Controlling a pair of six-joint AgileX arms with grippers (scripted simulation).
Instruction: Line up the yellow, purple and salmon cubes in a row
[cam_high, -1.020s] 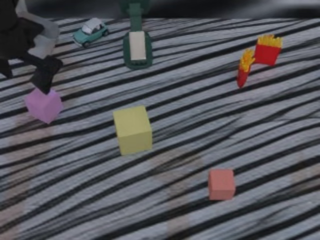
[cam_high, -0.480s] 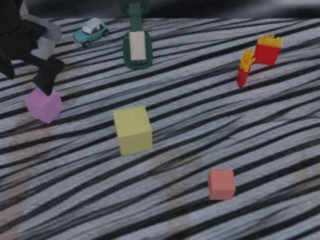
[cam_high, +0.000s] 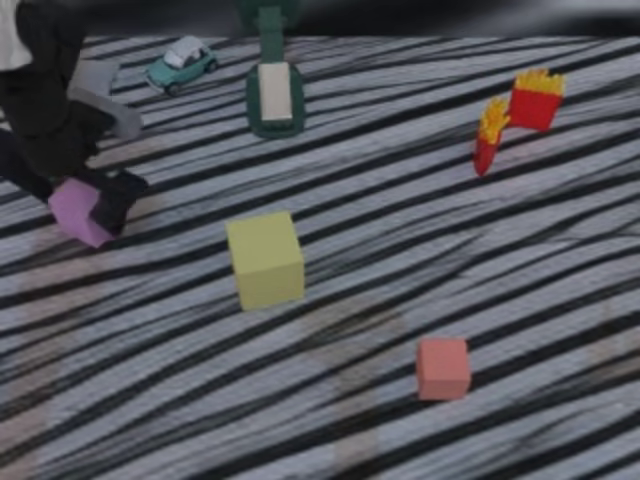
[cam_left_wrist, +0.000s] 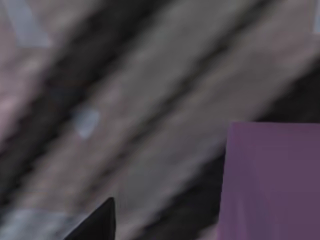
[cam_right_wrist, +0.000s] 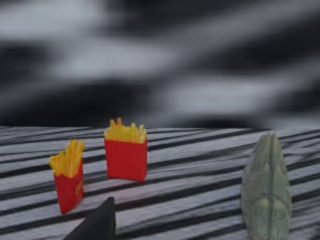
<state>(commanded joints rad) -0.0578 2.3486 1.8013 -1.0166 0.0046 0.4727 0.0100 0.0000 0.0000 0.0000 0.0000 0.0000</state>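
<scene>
The left gripper is lowered over the purple cube; its finger opening cannot be determined. The yellow cube lies well to its right, the salmon cube farther still.

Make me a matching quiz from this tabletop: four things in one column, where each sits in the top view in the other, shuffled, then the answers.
Things:
1. purple cube
2. yellow cube
3. salmon cube
4. toy car

Places:
A. lower right of centre, alone
B. far edge, left of the green stand
C. left edge, under the left gripper
D. near the middle of the table

Pairs: 1-C, 2-D, 3-A, 4-B
</scene>
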